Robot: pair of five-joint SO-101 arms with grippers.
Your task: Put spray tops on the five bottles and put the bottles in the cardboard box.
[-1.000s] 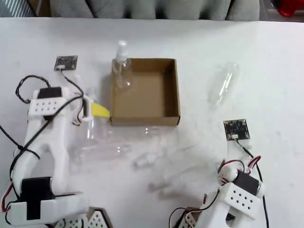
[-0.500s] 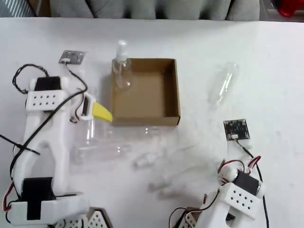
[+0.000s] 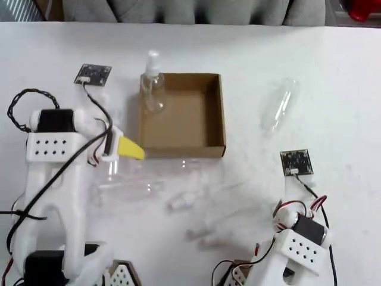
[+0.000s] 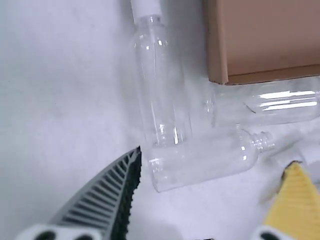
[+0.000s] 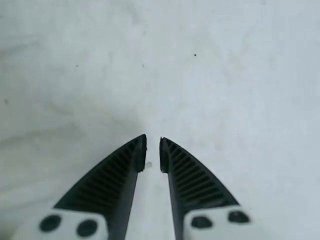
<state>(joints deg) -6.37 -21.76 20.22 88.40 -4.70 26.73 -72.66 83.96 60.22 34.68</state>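
Note:
My left gripper (image 4: 216, 161) hangs open over clear bottles lying in front of the cardboard box's (image 3: 181, 113) left corner. An uncapped bottle (image 4: 205, 160) lies crosswise between its grey and yellow fingers. Beside it lie a bottle with a white top (image 4: 162, 90) and another bottle (image 4: 270, 107) against the box (image 4: 255, 40). In the high view the yellow finger (image 3: 130, 147) shows by the box's front left corner. A bottle with a spray top (image 3: 152, 83) stands at the box's back left corner. One more bottle (image 3: 280, 104) lies to the right. My right gripper (image 5: 153, 150) is shut over bare table.
Loose spray tops (image 3: 181, 201) lie on the white table (image 3: 333, 59) in front of the box. Two small circuit boards (image 3: 92, 74) (image 3: 296, 161) with wires are carried on the arms. The right arm's body (image 3: 300, 247) sits at the front right.
The left arm has shifted toward the table's front, and its yellow finger has slid a little forward and right along the box's front left corner. The right arm has not moved.

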